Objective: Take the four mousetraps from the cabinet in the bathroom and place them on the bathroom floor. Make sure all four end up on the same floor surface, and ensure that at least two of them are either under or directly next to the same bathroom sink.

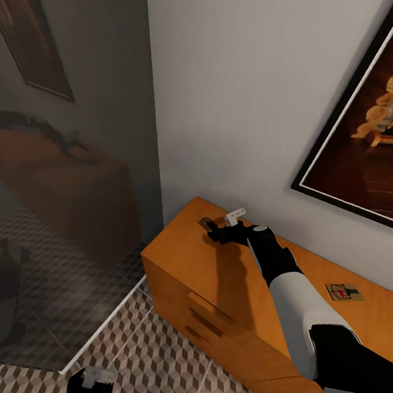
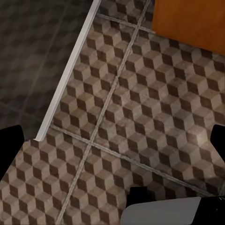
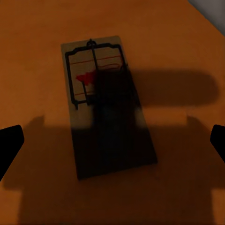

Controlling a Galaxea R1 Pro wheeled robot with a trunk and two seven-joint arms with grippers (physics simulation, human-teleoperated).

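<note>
One mousetrap [image 1: 206, 223] lies flat near the far left corner of the orange-brown cabinet [image 1: 177, 267] top. My right gripper [image 1: 218, 232] hovers just over it, open. In the right wrist view the mousetrap [image 3: 101, 93] lies between the two black fingertips [image 3: 9, 143], half in the gripper's shadow, with its red mark showing. Another mousetrap [image 1: 344, 292] rests further right on the cabinet top. My left gripper [image 1: 93, 380] hangs low over the cube-patterned bathroom floor [image 2: 140, 108], open and holding nothing.
A glass panel [image 1: 72, 165] with a white bottom rail [image 2: 70, 75] stands left of the cabinet. A dark-framed picture [image 1: 380, 119] hangs on the wall above the cabinet. The cabinet's drawers [image 1: 208, 319] face the tiled floor [image 1: 161, 362].
</note>
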